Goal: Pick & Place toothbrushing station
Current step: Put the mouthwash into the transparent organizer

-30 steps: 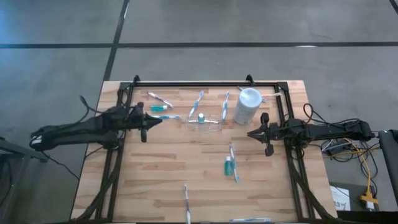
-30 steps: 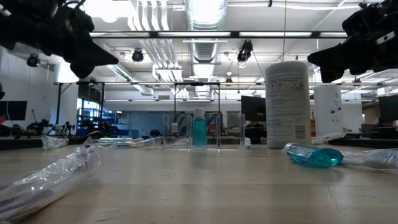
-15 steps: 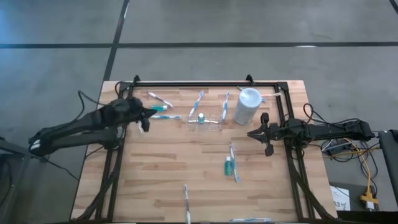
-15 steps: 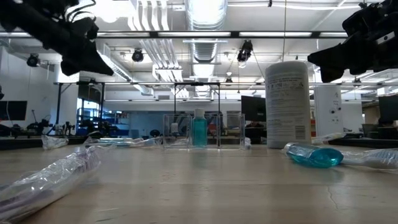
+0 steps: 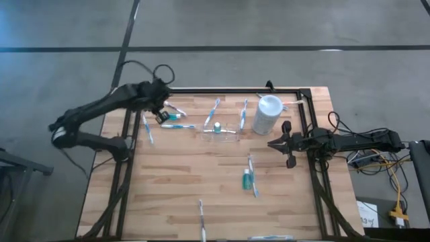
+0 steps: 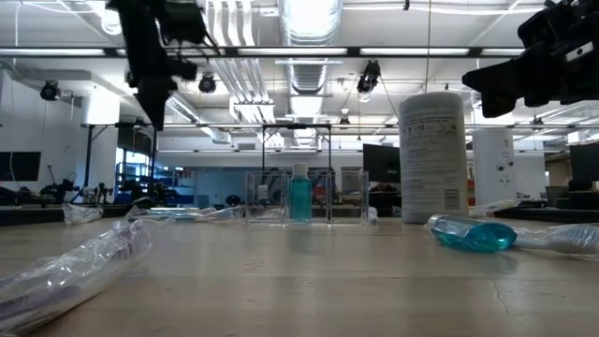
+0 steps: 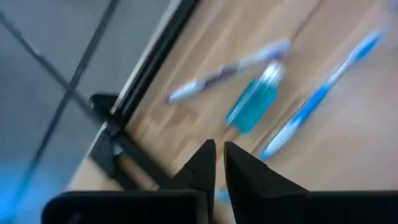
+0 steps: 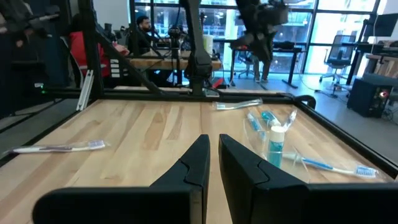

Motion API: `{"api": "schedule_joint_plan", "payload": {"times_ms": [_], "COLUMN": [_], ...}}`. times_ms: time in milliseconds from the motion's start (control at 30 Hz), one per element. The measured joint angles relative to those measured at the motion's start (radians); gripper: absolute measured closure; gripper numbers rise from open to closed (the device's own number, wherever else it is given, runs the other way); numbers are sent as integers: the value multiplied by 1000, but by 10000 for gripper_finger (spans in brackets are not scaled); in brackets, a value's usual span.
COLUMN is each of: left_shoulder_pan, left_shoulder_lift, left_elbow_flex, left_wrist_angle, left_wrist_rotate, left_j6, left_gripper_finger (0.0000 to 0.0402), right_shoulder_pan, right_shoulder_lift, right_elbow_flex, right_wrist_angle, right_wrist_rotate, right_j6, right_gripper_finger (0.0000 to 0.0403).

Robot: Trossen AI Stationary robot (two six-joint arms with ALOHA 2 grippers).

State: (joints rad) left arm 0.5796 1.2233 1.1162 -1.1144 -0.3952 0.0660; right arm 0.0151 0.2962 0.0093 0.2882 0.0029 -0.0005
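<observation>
Now my left gripper (image 5: 161,115) has swung to the table's far-left corner, above a teal tube (image 7: 252,106), fingers nearly together, empty, lining up a pick.

I work in a big open lab or office hall: bare ceiling ducts (image 6: 309,23) and strip lights overhead, glass walls (image 8: 323,37), desks (image 8: 161,59) with a seated person (image 8: 144,37), office chairs (image 8: 339,53), and a grey floor (image 5: 215,27) around my wooden table (image 5: 195,175).
</observation>
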Motion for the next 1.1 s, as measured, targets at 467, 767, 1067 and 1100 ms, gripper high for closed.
{"api": "schedule_joint_plan", "payload": {"times_ms": [467,767,1067,1100], "left_shoulder_pan": [47,111,175,181], "left_shoulder_lift": [312,400,442,447], "left_elbow_flex": [12,8,-17,-27], "left_wrist_angle": [108,149,195,198], "left_wrist_rotate": [258,279,279,280], "left_j6": [367,428,458,460], "left_gripper_finger": [251,186,184,184], "right_shoulder_pan": [0,0,0,0], "right_shoulder_lift": [0,0,0,0], "right_elbow_flex": [0,0,0,0], "right_wrist_angle": [-59,-76,-76,-76], "right_wrist_rotate": [-2,-2,-2,-1], "right_j6": [5,5,-7,-7], "right_gripper_finger": [369,369,369,369]}}
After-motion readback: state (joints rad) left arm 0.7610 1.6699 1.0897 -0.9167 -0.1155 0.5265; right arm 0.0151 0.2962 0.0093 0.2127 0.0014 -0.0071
